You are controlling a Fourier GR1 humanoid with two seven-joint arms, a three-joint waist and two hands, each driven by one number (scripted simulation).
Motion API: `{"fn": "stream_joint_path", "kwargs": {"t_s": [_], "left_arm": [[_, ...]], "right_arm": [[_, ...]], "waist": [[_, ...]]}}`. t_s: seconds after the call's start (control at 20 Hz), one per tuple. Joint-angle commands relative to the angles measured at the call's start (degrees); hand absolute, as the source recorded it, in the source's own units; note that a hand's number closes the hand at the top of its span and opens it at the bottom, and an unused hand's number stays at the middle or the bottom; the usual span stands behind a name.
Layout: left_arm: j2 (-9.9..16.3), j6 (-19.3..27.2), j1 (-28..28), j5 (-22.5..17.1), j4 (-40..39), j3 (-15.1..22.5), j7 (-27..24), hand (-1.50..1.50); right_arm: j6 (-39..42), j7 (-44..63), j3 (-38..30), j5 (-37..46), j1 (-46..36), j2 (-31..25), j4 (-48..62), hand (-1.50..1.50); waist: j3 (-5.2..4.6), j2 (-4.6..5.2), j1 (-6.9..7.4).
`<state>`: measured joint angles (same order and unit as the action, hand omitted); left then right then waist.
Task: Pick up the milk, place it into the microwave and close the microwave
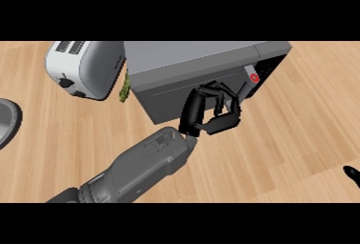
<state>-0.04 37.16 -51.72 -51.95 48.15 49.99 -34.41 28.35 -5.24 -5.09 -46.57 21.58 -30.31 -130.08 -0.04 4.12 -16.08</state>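
The grey microwave point(197, 62) stands at the back middle of the counter, with a red button point(253, 77) on its dark control panel at the right. Its grey door point(169, 97) lies flat against the front of the body. My left hand point(193, 112) comes in from the lower left and rests against the door's right part, its fingers point(224, 95) loosely bent and touching the door. It holds nothing. No milk shows anywhere in the view. Of my right hand point(350, 174) only a black tip shows at the lower right edge.
A white toaster point(84, 66) stands left of the microwave, with a green thing point(125, 88) wedged between them. A dark round rim point(8, 121) shows at the left edge. Bare wooden counter point(295, 133) lies to the right and in front.
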Motion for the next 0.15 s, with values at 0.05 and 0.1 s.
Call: {"fn": "stream_joint_path", "kwargs": {"t_s": [0.05,0.1], "left_arm": [[0.04,-0.01,-3.71,-2.22,-6.64,-3.47,0.72,1.50],[0.04,-0.23,-3.42,-2.40,-7.26,-3.20,0.92,1.50]], "right_arm": [[0.12,0.53,-0.03,-0.65,-0.37,-0.62,-0.47,-1.50],[0.10,0.78,0.77,-0.86,-0.13,-0.48,-1.23,-1.50]], "waist": [[-0.02,1.20,-0.78],[-0.04,1.14,-0.57]]}}
